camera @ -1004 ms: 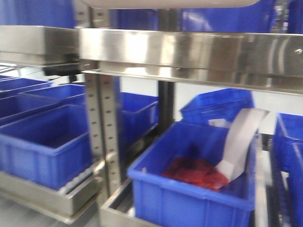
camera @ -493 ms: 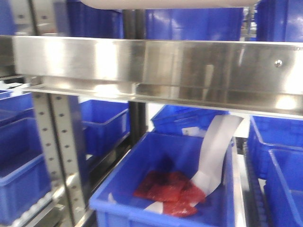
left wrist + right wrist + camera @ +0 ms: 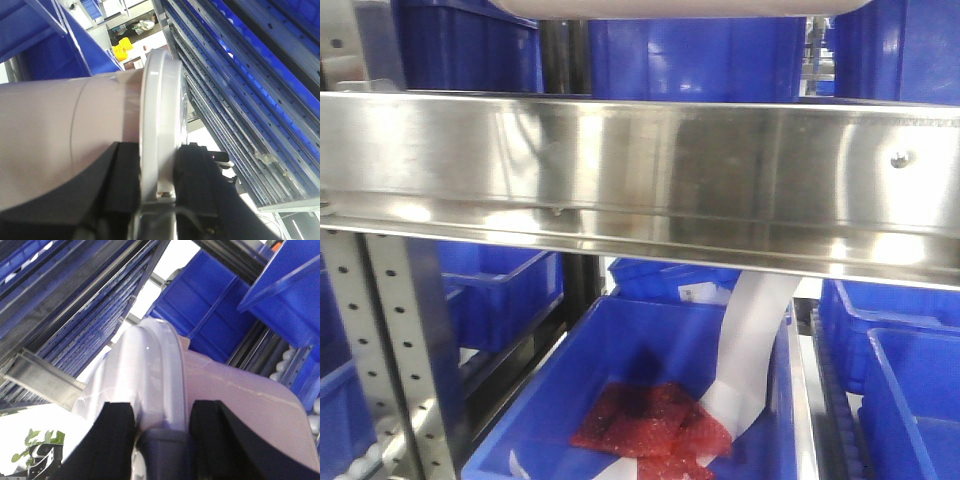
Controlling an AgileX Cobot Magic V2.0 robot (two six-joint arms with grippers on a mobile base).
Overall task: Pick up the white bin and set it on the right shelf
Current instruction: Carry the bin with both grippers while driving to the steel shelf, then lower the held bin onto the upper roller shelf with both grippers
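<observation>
Bright indoor light, hard glare on steel, soft focus.
In the front view pale glare patches smear along the shelf rail [image 3: 640, 170] and a dark shadow lies on the red bag [image 3: 620, 425]. In the 2 wrist views the white bin [image 3: 60, 135] is blurred near the lens and background gaps burn white.
</observation>
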